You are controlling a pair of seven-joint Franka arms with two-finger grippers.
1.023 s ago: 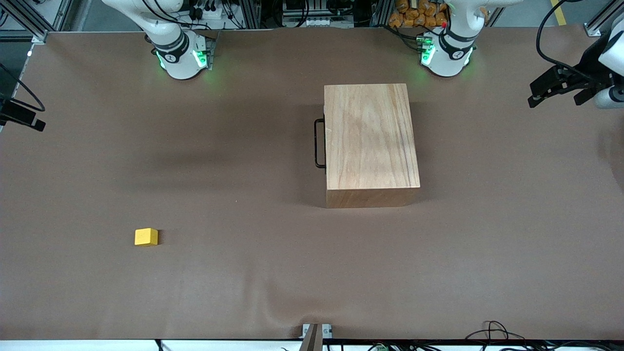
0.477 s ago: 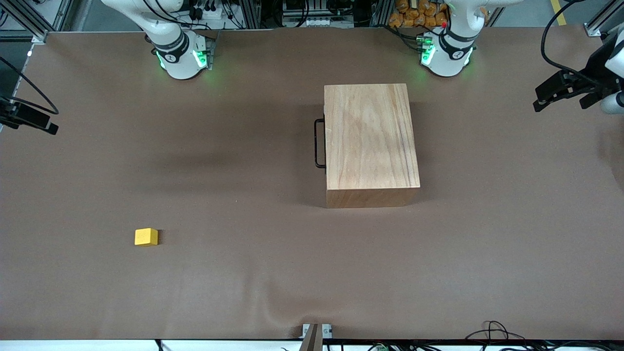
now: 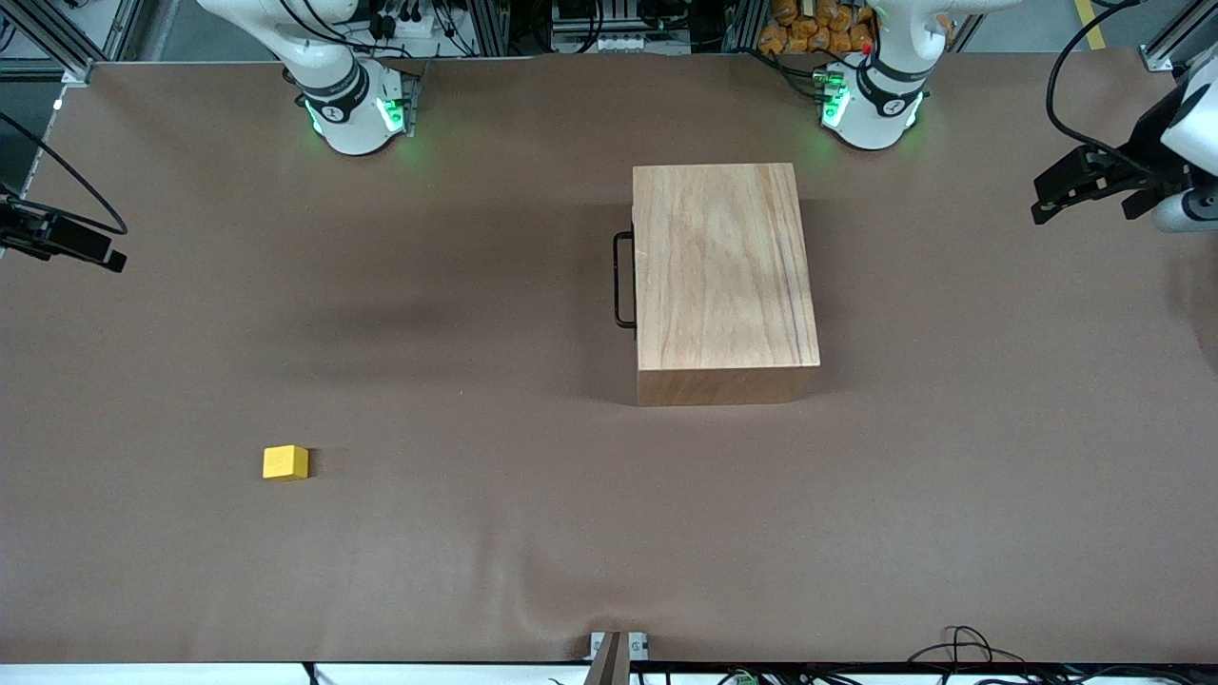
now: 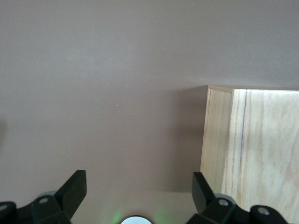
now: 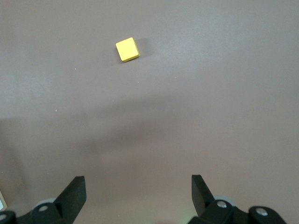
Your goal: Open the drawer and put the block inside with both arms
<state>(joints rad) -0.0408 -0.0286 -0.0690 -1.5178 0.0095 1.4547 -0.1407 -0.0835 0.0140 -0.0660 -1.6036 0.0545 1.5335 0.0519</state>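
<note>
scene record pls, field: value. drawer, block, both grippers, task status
drawer: shut, flush in the wooden box; black handle faces the right arm's end of the table
block: yellow block alone on the table, nearer the front camera than the box, toward the right arm's end
left gripper: open, empty, above the table at the left arm's end, apart from the box
right gripper: open, empty, above the table's edge at the right arm's end, away from the block
task status: drawer not opened, block not picked up

Both arms (image 3: 328, 57) are white with black joint bands, green-lit bases (image 3: 357, 119), trailing black cables (image 3: 1066, 67) and black fingers (image 4: 72, 191).
</note>
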